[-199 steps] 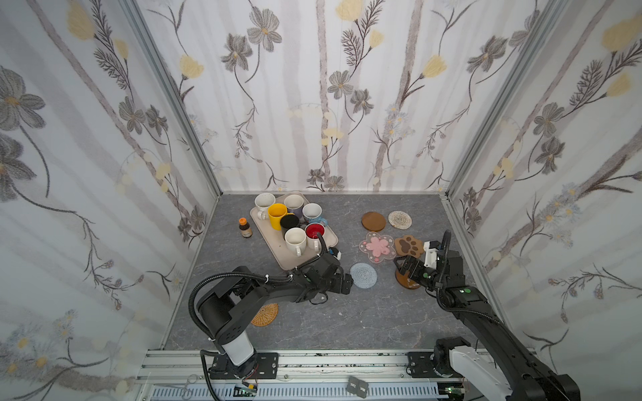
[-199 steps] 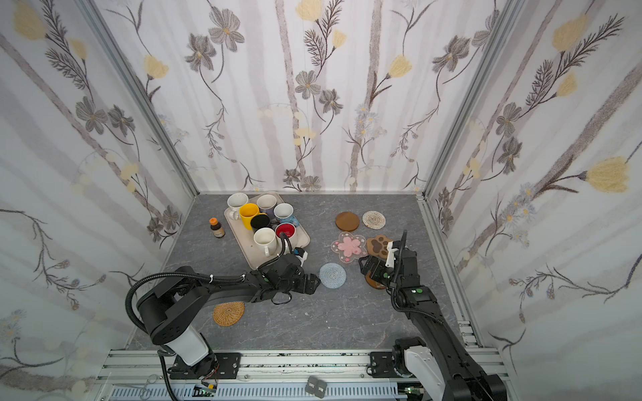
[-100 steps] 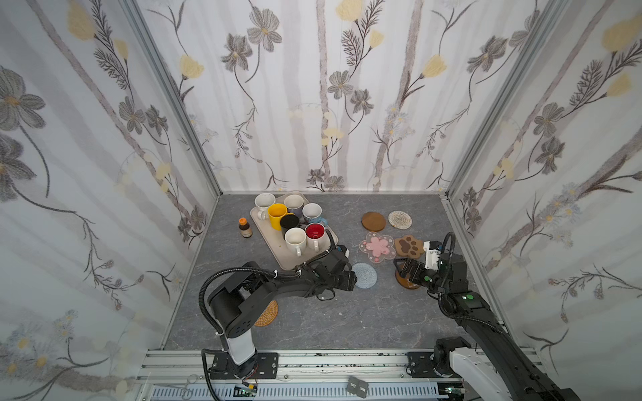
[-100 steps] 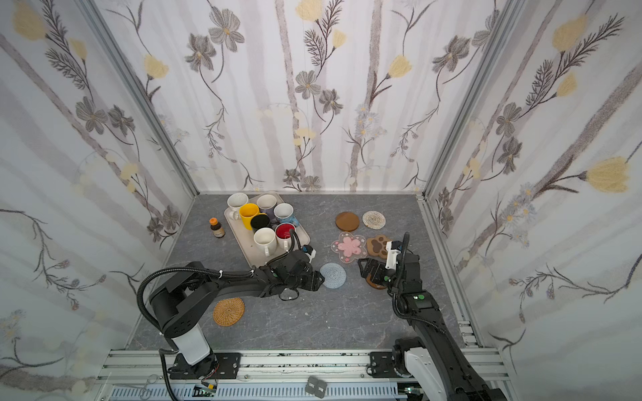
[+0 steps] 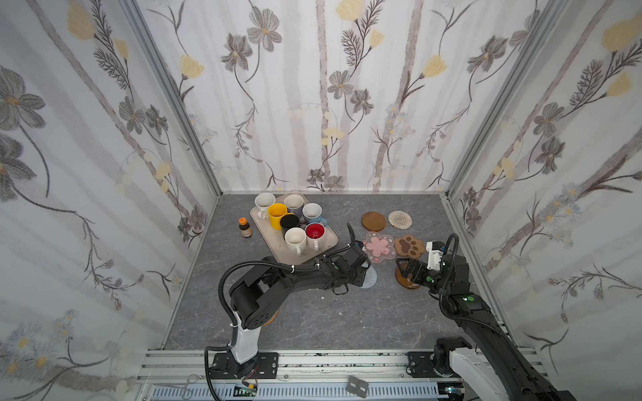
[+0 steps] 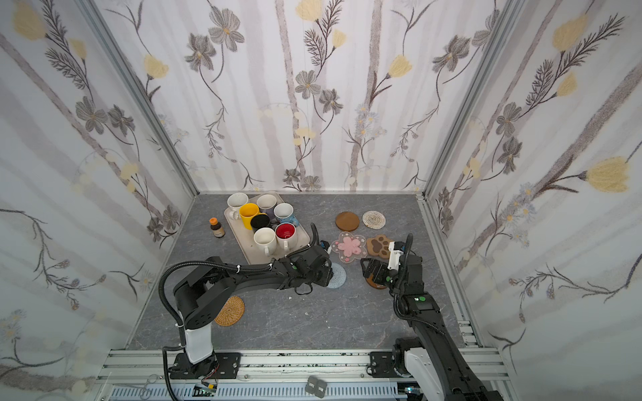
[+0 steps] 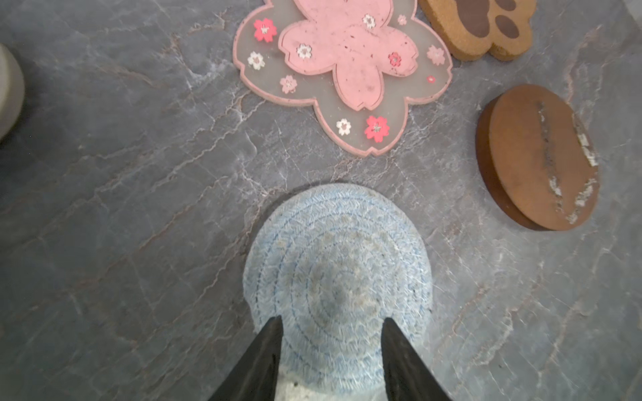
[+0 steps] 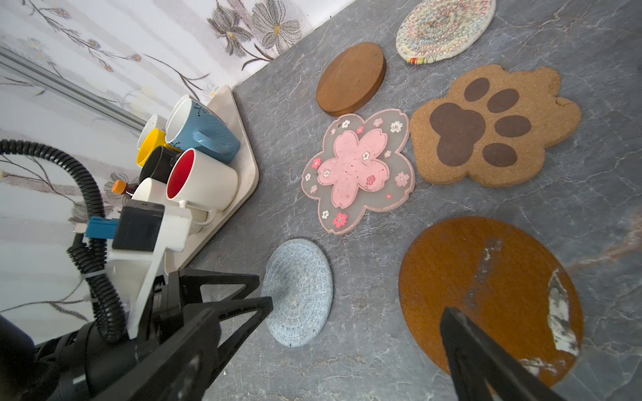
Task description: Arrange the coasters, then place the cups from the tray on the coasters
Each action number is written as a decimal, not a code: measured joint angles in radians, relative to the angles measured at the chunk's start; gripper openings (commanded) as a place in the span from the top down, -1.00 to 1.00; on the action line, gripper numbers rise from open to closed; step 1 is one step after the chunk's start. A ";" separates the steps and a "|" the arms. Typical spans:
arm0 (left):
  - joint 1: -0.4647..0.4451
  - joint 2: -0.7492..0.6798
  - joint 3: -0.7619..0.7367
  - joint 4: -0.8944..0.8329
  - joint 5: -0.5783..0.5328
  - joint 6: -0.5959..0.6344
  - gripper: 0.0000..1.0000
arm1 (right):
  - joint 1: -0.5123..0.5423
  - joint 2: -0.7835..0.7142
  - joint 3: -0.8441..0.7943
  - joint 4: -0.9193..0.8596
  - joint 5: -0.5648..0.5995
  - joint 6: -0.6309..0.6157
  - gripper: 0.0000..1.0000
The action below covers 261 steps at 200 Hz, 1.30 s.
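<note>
**Top views:** The left gripper [image 5: 363, 274] reaches over the blue coaster [image 6: 337, 276], which lies just beside the blossom mat [image 5: 379, 245], on its robot side. The right gripper [image 5: 409, 271], jaws wide and empty, hangs over the amber disc [image 5: 404, 283] near that mat. All seven cups [image 5: 289, 221] sit on the tray [image 5: 269, 239], left of the mat.

**Left wrist view:** The left jaws stand part-open, tips over the blue coaster's edge; whether they touch it cannot be told.

**Right wrist view:** The two grippers are close together. Likely hazards are the soft coaster bunching or slipping from an edge pinch, or the grippers clashing.
</note>
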 measured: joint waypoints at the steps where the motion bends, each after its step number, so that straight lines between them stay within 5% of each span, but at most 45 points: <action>1: 0.000 0.000 0.000 0.000 0.000 0.000 0.06 | 0.000 0.000 0.000 0.000 0.000 0.000 -0.99; 158: -0.061 0.170 0.215 -0.082 -0.019 0.036 0.15 | -0.166 -0.047 -0.061 0.004 -0.047 0.027 -0.99; 207: -0.065 0.165 0.227 -0.101 -0.016 0.028 -0.60 | -0.170 -0.041 -0.062 0.003 -0.059 0.027 -0.99; 261: -0.055 0.019 0.220 -0.140 -0.060 0.040 -0.96 | -0.158 -0.034 -0.055 -0.007 -0.089 0.027 -0.99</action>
